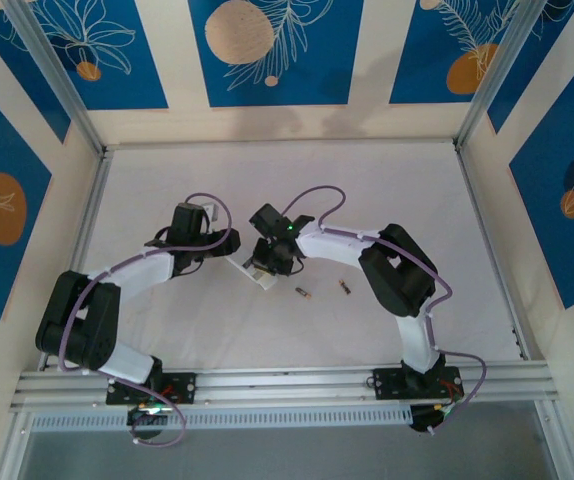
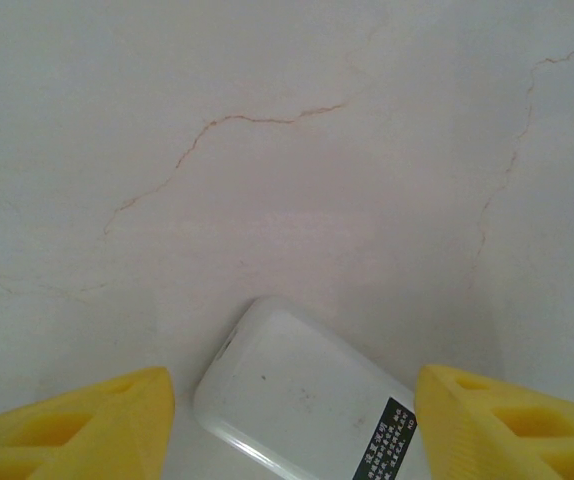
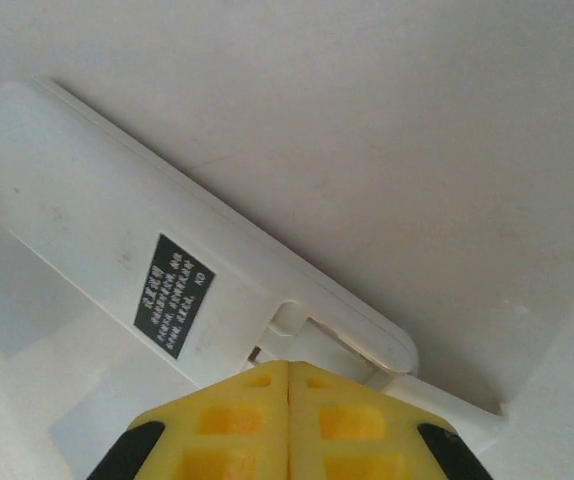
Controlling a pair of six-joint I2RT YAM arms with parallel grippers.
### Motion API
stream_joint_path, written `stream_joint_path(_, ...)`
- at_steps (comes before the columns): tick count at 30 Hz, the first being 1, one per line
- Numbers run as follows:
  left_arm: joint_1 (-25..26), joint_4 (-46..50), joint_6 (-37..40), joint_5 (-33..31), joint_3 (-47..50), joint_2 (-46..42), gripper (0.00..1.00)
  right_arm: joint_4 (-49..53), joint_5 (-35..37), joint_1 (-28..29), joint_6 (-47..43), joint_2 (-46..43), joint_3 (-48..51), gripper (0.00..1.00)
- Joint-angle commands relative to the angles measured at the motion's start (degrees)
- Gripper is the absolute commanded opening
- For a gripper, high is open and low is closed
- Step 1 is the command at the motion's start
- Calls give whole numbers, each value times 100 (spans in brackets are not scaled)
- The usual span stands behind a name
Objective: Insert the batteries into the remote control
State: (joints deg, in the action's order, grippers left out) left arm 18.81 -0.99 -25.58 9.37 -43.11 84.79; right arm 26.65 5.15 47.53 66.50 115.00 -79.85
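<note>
A: Where's the remote control (image 1: 254, 272)?
B: Mid-table, label up; batteries (image 1: 302, 293) lie loose at its four o'clock.
A: Grippers?
B: The left gripper (image 2: 292, 385) is spread wide around it; the right gripper (image 3: 289, 380) is pinched closed at its recessed end.

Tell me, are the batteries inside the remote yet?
Out. The two batteries lie loose on the table, to the right of the remote control and apart from it.

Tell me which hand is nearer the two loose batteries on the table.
Right. The right hand sits shut at the remote control's end facing the batteries; the left hand, open, straddles its far end, farther away.
</note>
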Motion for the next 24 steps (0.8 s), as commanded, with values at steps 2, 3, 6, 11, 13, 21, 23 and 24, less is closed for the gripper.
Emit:
stream_joint_path(2,-35,66,-38,-62,84,-121,65,174,-22,60,84,-132,166,9)
stream_joint_path(3,-35,64,-42,-54,84,-122,65,156,-14,72,98,-153,198,9)
stream_joint_path(6,-35,64,-38,-50,91,-137,65,127,-14,79,139,-219,299,9)
stream_joint_path(11,-35,56,-34,-58,93,-139,65,110,23,115,170,-319,418,9)
stream_joint_path(13,-35,55,-30,-73,101,-139,65,112,30,125,186,-360,458,9)
stream_joint_path(21,-35,31,-34,13,110,-135,65,70,65,176,249,-563,710,9)
stream_joint_path(23,-35,21,-57,54,119,-122,65,57,80,193,242,-633,751,10)
stream_joint_path(24,-35,20,-62,77,127,-113,65,61,104,212,213,-675,761,11)
